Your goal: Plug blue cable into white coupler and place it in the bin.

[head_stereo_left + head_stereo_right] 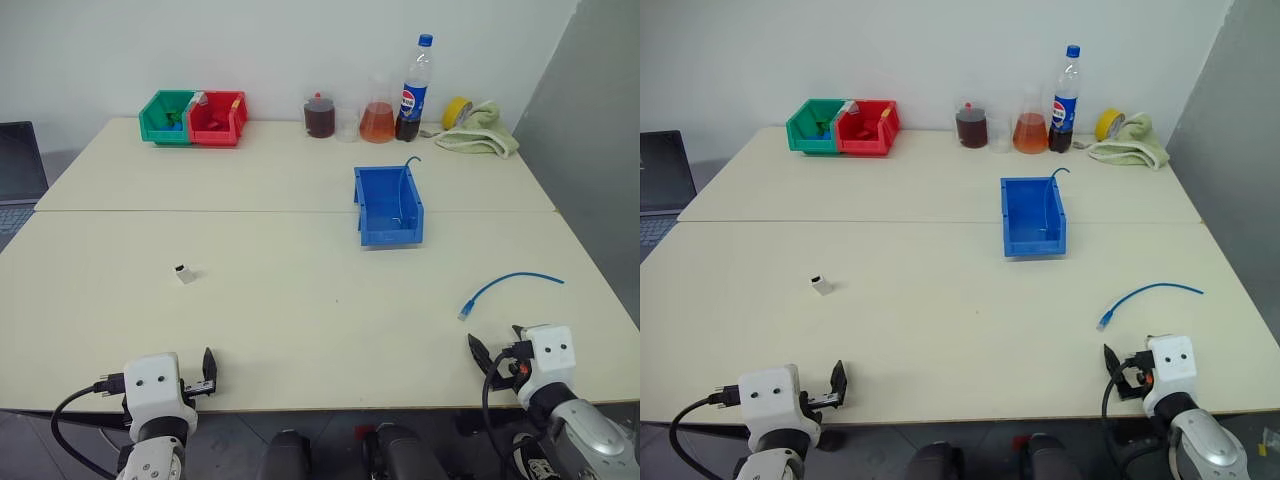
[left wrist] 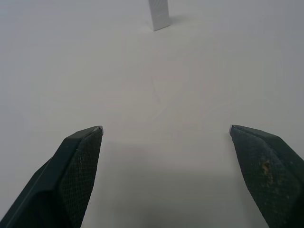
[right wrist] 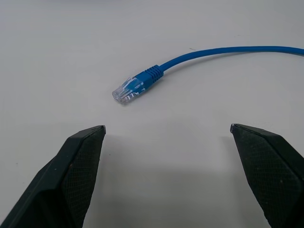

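Observation:
The blue cable (image 1: 505, 285) lies on the table at the front right, its clear plug (image 3: 127, 90) turned toward me. My right gripper (image 3: 167, 128) hovers just short of that plug, open and holding nothing. The white coupler (image 1: 186, 273) stands alone on the left half of the table. A good way behind it, at the front edge, my left gripper (image 2: 166, 130) is open and holding nothing, with the coupler (image 2: 158, 14) straight ahead of it. The blue bin (image 1: 388, 205) sits right of centre, farther back.
A green bin (image 1: 165, 117) and a red bin (image 1: 217, 118) stand side by side at the back left. Jars, a flask, a cola bottle (image 1: 413, 90), yellow tape (image 1: 456, 110) and a green cloth (image 1: 482, 130) line the back right. A laptop (image 1: 20, 165) sits off the left edge.

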Controlling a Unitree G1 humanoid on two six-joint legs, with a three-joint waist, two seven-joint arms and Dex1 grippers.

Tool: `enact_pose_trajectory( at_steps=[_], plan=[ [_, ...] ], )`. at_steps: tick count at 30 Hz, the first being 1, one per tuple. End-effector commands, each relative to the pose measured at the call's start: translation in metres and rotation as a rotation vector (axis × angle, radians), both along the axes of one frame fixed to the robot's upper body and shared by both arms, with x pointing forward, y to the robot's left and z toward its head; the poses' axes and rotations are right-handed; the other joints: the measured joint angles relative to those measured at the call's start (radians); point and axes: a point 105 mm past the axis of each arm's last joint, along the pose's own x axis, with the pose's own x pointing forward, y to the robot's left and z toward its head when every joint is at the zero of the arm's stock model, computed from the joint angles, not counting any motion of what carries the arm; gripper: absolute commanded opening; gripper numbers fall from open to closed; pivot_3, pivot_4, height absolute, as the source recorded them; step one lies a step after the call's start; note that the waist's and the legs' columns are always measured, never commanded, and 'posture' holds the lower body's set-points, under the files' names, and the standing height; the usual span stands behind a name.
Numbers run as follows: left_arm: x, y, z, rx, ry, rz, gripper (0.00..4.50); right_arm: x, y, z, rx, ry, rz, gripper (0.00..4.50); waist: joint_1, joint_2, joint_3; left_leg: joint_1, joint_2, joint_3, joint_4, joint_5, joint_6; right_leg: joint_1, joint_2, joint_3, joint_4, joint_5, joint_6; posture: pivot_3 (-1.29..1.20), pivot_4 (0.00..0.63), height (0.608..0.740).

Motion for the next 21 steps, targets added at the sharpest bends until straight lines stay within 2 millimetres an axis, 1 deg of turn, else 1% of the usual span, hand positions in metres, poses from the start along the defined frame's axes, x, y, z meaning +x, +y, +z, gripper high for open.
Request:
enact_pose_trajectory(
  at_steps=[1, 3, 5, 6, 7, 9, 13, 17, 21],
  plan=[
    [0.016, -0.014, 0.020, -0.051, -0.095, -0.117, 4.50, 0.003, -0.004, 0.013, -0.025, -0.065, -0.008, 4.49, 0.000, 0.000, 0.000, 0.000, 0.000, 0.000, 0.000, 0.000, 0.000, 0.000, 0.000, 0.000, 0.000, 0.000, 0.000, 0.00, 0.150, 0.740],
    [0.029, -0.029, 0.036, -0.096, -0.146, -0.240, 4.50, 0.004, -0.003, 0.017, -0.029, -0.072, -0.002, 4.49, 0.002, 0.000, 0.000, 0.000, 0.000, 0.000, 0.000, 0.000, 0.000, 0.000, 0.000, 0.000, 0.000, 0.000, 0.000, 0.00, 0.150, 0.740],
    [0.038, -0.046, 0.046, -0.097, -0.155, -0.390, 4.50, 0.005, -0.003, 0.020, -0.033, -0.079, 0.003, 4.49, 0.004, 0.000, 0.000, 0.000, 0.000, -0.001, 0.001, 0.000, 0.000, 0.000, 0.000, -0.001, 0.000, 0.000, 0.000, 0.00, 0.150, 0.740],
    [0.041, -0.053, 0.050, -0.098, -0.152, -0.459, 4.50, 0.006, -0.002, 0.021, -0.035, -0.082, 0.008, 4.49, 0.004, 0.001, -0.001, 0.000, 0.000, -0.001, 0.001, 0.000, 0.000, 0.000, 0.000, -0.001, 0.000, 0.000, 0.000, 0.00, 0.150, 0.740],
    [0.045, -0.065, 0.054, -0.100, -0.149, -0.564, 4.50, 0.007, 0.000, 0.023, -0.040, -0.082, 0.024, 4.49, 0.004, 0.001, -0.001, 0.000, 0.000, 0.000, 0.000, 0.000, 0.000, 0.001, 0.000, 0.000, 0.001, 0.000, 0.000, 0.00, 0.150, 0.740],
    [0.050, -0.083, 0.056, -0.114, -0.129, -0.729, 4.50, 0.010, 0.004, 0.024, -0.050, -0.082, 0.065, 4.49, 0.004, 0.002, -0.001, 0.000, 0.000, 0.000, 0.000, 0.000, 0.000, 0.001, 0.000, 0.000, 0.001, 0.000, 0.001, 0.00, 0.150, 0.740],
    [0.055, -0.111, 0.059, -0.104, -0.086, -1.019, 4.50, 0.015, 0.008, 0.029, -0.061, -0.079, 0.135, 4.49, 0.004, 0.003, -0.002, 0.000, -0.001, 0.001, 0.000, 0.000, 0.000, 0.001, 0.000, 0.001, 0.001, 0.003, 0.006, 0.00, 0.150, 0.740],
    [0.058, -0.138, 0.074, -0.139, -0.063, -1.333, 4.50, 0.028, -0.002, 0.037, -0.098, -0.080, 0.182, 4.49, 0.005, 0.003, -0.002, 0.000, -0.001, 0.000, 0.000, 0.000, 0.000, 0.001, 0.001, 0.000, 0.002, 0.004, 0.006, 0.00, 0.150, 0.740],
    [0.062, -0.154, 0.080, -0.081, -0.019, -1.582, 4.50, 0.038, -0.010, 0.048, -0.133, -0.090, 0.241, 4.49, 0.005, 0.003, -0.002, 0.001, -0.003, 0.000, 0.001, 0.001, 0.000, 0.002, 0.002, 0.001, 0.003, 0.004, 0.007, 0.00, 0.150, 0.740]
  ],
)
